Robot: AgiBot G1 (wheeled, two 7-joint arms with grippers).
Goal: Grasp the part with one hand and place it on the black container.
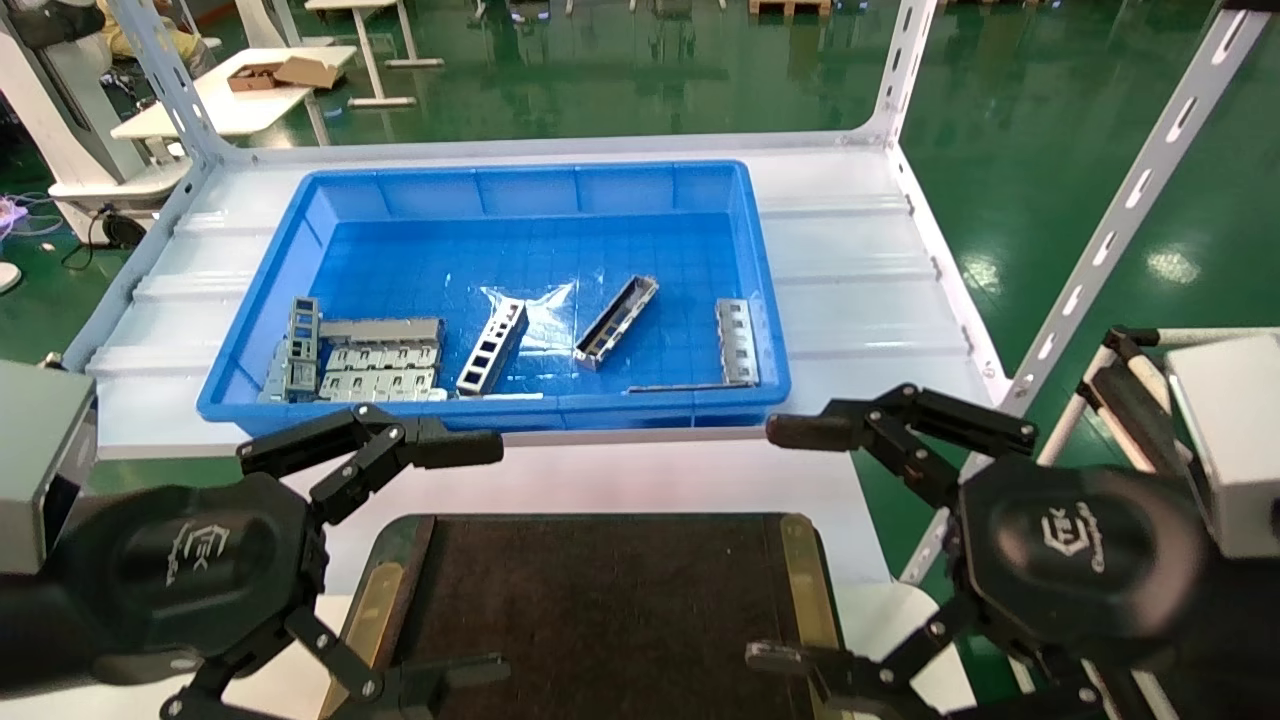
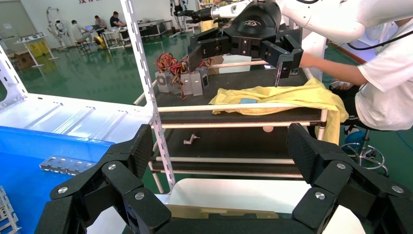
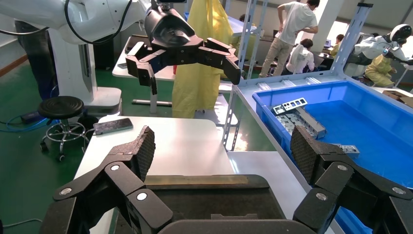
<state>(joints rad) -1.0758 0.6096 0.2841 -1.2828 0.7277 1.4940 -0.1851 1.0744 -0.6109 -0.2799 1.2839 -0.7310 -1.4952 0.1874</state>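
The part (image 1: 616, 322), a slim grey open channel, lies slanted on the floor of the blue bin (image 1: 260, 340), right of its middle. The black container (image 1: 600, 600), a flat dark tray with brass strips on two sides, sits on the white table in front of the bin. My left gripper (image 1: 480, 560) hovers open and empty over the tray's left edge. My right gripper (image 1: 780, 545) hovers open and empty over its right edge. Both are well short of the bin. The tray also shows in the right wrist view (image 3: 204, 200), under my right gripper (image 3: 221, 153). My left gripper (image 2: 219, 151) frames the tray's brass strip (image 2: 219, 213).
The bin also holds a ladder-like strip (image 1: 492, 347), stacked flat plates (image 1: 380, 360) and a cutout piece (image 1: 737, 340) at the right. White slotted rack posts (image 1: 1130, 200) rise beside the bin. A phone (image 3: 112, 126) lies on the white table. A cart (image 2: 234, 117) stands to the right.
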